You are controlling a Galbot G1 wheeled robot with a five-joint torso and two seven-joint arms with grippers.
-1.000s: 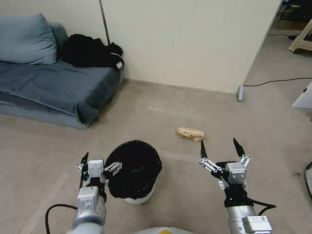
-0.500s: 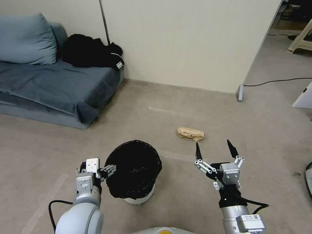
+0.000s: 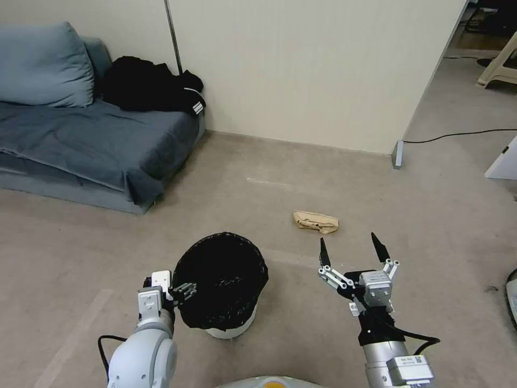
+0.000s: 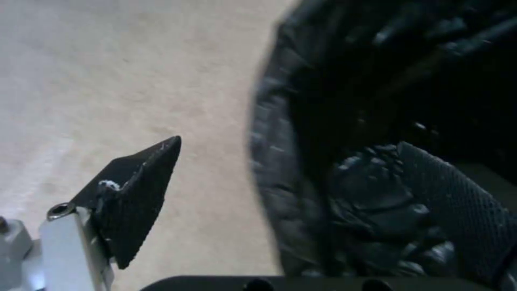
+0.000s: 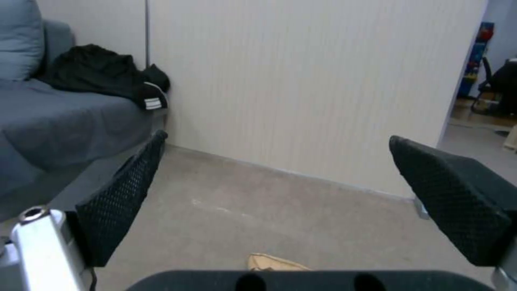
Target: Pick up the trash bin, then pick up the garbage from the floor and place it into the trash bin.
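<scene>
Both tools moved nearer the trash bin

The left tool (image 3: 171, 288) has dropped to the black-bagged rim of the small round white plastic trash bin (image 3: 231, 326), straddling it; the right tool (image 3: 350, 249) has shifted left, a little closer to that bin's side.

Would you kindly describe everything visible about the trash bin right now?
The trash bin is a small round white pail, standing upright on the carpeted floor. A glossy, crinkled black bag liner covers its inside and drapes over most of its outer wall, leaving a white band at the base. The left gripper is open and straddles its near-left rim, one finger inside, the other outside.
</scene>
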